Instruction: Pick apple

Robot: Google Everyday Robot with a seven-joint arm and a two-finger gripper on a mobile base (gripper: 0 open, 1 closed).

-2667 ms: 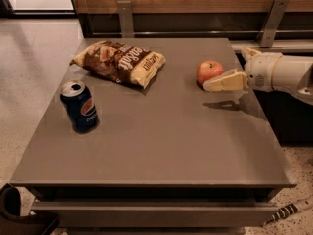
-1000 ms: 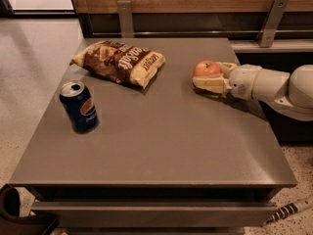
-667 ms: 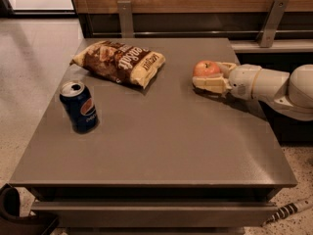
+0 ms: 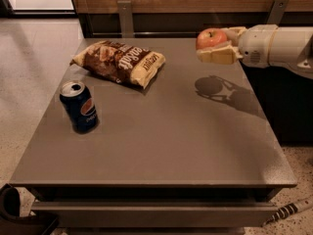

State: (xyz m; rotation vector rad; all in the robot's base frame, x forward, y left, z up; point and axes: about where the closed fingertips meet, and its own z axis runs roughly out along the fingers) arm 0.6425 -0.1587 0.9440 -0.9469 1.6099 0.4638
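- The fingers of the gripper are clamped on the apple: one pale finger lies under and in front of it, and the other shows only in part behind it
- The apple is held in the air over the far right part of the tabletop, not touching it; only its red upper half with a yellowish patch shows, the lower half being hidden by the near finger
- A shadow of apple and gripper falls on the tabletop below and a little nearer the camera
- The white arm reaches in from the right edge of the view and is cut off there – nothing past the wrist can be seen
- A brown chip bag lies flat on the far left part of the tabletop, well apart from the gripper; its print is too blurred to read in full
- A blue soda can stands upright near the left edge, nearer the camera than the bag and apart from it
- At the bottom left corner a dark shape is cut off – I cannot tell what it is
- At the bottom right a striped cable lies on the floor, partly hidden under the tabletop's edge
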